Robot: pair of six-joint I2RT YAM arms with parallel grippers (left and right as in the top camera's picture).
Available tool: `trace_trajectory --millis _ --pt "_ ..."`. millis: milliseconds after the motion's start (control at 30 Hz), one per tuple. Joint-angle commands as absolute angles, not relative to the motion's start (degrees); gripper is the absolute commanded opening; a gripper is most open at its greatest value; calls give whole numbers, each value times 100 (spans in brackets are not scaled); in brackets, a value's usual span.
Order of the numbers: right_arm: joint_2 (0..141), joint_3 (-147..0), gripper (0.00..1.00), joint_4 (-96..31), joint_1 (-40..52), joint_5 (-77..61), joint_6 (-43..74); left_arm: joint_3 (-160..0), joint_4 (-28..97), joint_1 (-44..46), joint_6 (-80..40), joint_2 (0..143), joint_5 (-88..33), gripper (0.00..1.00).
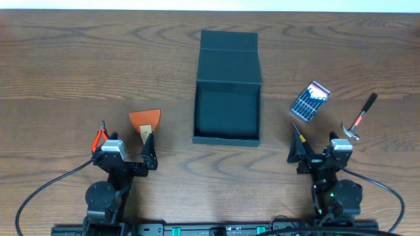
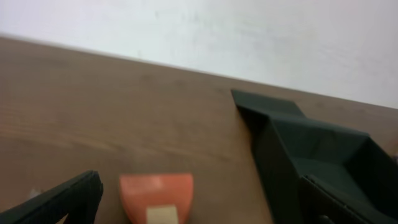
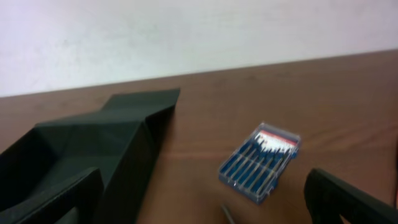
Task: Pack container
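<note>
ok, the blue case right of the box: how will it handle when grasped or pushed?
Probably rigid: the case looks like hard clear plastic. Glossy lid, so likely slippery to grip. It lies flat, so it should slide, not roll or tip.

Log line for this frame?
container: open, looks empty | left fingers: open | right fingers: open | orange scraper, blue tool case: unpacked

Wooden table point(image 1: 59, 65), tools spread out on it. An orange scraper point(image 1: 145, 120) lies just ahead of the left claw point(image 1: 125, 149), with red pliers point(image 1: 100, 136) by its left finger. The teal container point(image 1: 228, 139) sits ahead, between both claws. A blue tool case point(image 1: 310, 101) and a hammer point(image 1: 359, 119) lie ahead of the right claw point(image 1: 320, 149).
</note>
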State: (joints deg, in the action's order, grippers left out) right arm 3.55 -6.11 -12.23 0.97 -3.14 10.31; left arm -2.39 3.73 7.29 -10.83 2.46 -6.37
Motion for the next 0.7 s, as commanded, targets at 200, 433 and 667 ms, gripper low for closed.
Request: trace_trajectory --millis 200,433,667 --pt "2932 -3822 99 -3363 115 -497 1044 -1949 1831 742 -1509 1826 -849 99" --pt "5743 -7041 99 -6497 115 -495 1046 -3645 3277 742 -1310 3400 -854 98" --pt "7446 -8993 99 -8285 115 -794 985 -4515 4497 742 -840 4097 -858 99"
